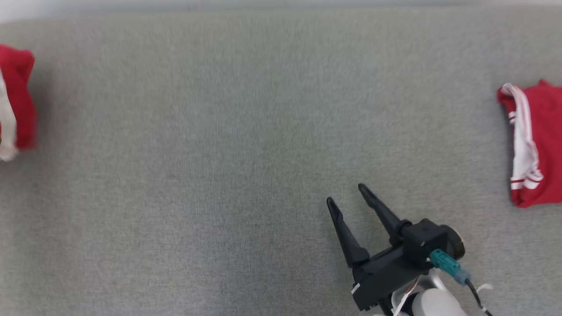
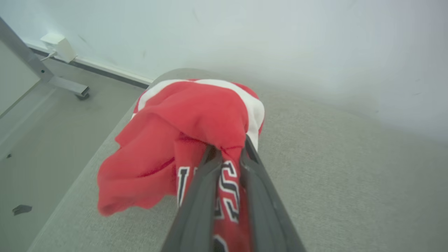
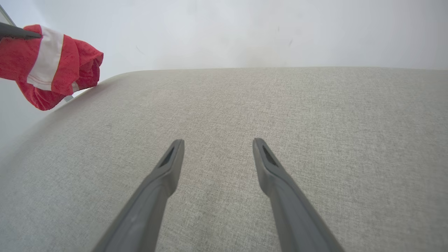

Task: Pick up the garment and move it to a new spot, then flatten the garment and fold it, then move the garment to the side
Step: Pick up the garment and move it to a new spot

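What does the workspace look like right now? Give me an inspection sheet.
Surface: grey fabric surface, flat, no stains seen.
Job's things: red garment, bunched, near the surface's left edge.
Clutter: second red garment, folded, at the right edge.
Tools: left tool shut, pinching the red garment; right tool open, holding nothing, over the surface.
Cables: dark cable with teal connector at the right wrist.
Surroundings: pale wall, floor, metal frame.
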Available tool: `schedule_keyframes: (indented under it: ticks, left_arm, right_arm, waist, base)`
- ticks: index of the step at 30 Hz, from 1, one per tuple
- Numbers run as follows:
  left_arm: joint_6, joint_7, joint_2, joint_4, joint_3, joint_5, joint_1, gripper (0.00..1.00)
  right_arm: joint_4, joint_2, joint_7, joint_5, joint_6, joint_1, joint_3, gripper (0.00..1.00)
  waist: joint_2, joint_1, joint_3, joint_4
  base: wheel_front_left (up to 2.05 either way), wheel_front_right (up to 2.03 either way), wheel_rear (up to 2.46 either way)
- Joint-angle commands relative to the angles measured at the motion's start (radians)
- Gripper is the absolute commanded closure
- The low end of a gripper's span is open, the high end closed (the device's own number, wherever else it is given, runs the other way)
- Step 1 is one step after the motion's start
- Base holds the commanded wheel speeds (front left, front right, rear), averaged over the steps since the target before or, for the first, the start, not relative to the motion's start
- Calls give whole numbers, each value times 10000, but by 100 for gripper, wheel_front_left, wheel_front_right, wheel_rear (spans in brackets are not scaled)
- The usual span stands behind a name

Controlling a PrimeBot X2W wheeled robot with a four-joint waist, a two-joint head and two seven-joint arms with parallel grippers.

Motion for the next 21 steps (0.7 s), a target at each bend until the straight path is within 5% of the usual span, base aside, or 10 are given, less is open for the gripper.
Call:
schedule_keyframes:
  ticks: [1, 6, 14, 21]
  left_arm:
    - [-114, 139, 31, -287, -74, -49, -98, 100]
    - [-497, 1057, -195, -1676, -655, -291, -395, 100]
    - [-725, 2048, -1449, -3565, -1899, -801, 97, 100]
    - [-804, 1420, -2477, -4227, -3514, -194, 1414, 100]
  right_arm:
    - [148, 75, -114, 106, -26, 132, 76, 0]
    - [780, 219, -435, 340, -26, 177, 214, 0]
    - [1286, 302, -654, 621, -26, 277, 366, 0]
    - [1258, 321, -621, 645, -26, 141, 336, 0]
  waist:
    - [-1, -1, -1197, -258]
    - [-1, -1, -2155, -740]
    - [-1, -1, -2843, -1715]
    - [-1, -1, -2563, -2560]
  base:
    - [0, 0, 0]
    - [0, 0, 0]
    - [0, 0, 0]
    - [0, 0, 0]
